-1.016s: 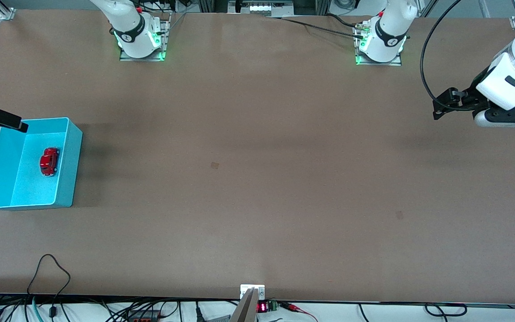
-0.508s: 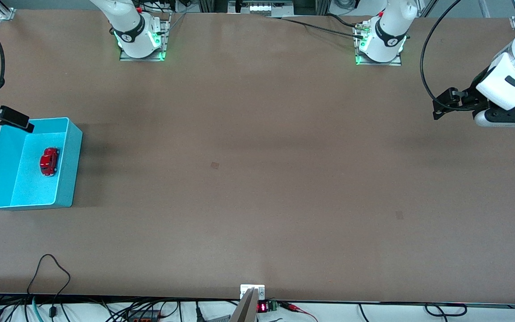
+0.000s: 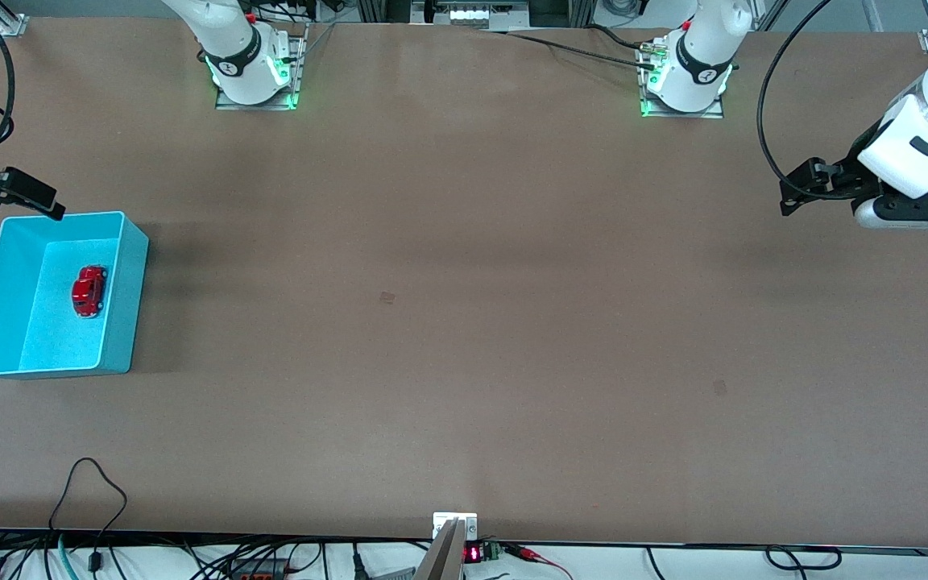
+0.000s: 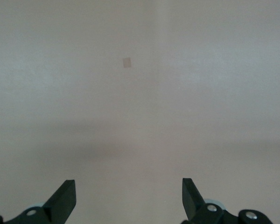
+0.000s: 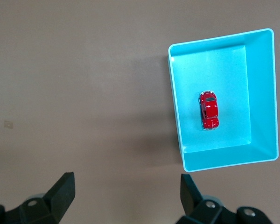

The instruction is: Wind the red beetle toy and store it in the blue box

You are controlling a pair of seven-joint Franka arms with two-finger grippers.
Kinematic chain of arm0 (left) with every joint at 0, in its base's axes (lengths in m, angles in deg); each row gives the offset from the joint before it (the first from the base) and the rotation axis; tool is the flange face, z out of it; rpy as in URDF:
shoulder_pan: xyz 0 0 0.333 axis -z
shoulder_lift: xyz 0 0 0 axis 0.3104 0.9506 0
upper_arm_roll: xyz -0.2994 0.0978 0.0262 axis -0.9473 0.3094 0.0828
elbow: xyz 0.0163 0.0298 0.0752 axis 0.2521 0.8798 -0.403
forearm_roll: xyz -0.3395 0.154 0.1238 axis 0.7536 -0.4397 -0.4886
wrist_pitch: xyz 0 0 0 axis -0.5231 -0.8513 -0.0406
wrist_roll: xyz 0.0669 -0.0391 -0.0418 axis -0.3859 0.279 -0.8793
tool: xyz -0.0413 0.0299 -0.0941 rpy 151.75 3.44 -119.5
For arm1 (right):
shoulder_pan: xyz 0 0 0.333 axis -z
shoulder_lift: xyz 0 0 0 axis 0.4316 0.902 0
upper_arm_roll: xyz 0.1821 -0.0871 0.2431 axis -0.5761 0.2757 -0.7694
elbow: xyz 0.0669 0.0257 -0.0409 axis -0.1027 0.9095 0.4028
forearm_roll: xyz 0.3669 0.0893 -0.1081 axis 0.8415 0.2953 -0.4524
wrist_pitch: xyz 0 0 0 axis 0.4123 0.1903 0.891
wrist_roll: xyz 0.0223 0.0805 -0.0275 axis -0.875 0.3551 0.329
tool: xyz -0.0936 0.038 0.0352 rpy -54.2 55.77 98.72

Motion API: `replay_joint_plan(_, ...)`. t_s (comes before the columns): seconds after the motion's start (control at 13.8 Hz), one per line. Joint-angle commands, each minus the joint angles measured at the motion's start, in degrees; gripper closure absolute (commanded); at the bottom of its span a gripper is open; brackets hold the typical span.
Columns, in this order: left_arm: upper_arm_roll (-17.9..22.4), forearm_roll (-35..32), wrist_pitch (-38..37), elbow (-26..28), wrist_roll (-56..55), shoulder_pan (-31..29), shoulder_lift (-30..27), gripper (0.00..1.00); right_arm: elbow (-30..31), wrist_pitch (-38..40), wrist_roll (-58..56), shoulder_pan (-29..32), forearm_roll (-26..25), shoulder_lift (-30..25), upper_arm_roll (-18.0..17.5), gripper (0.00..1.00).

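1. Red, glossy and hard, the red beetle toy looks light and slippery; I would pinch it across its flanks, not its rounded roof.
2. Location: it lies in the blue box, nose toward 12 o'clock, at the right arm's end of the bench.
3. My right gripper hangs over the box's 12 o'clock rim, jaws apart, empty.
4. My left gripper waits over bare bench, jaws apart.
5. Count: one toy, one box, two grippers.
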Motion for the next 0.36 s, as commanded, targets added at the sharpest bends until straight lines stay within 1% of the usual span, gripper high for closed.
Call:
replay_joint_plan(0.0,-0.11,-0.88,-0.97,-0.95,0.72,0.12,0.04,0.00,2.00,-0.45,-0.76,0.04,-0.84,-2.15,-0.26,0.00)
replay_joint_plan(0.29,-0.11,-0.88,-0.97,-0.95,0.72,0.12,0.04,0.00,1.91,-0.10,-0.85,0.13,-0.84,-2.24,-0.26,0.00)
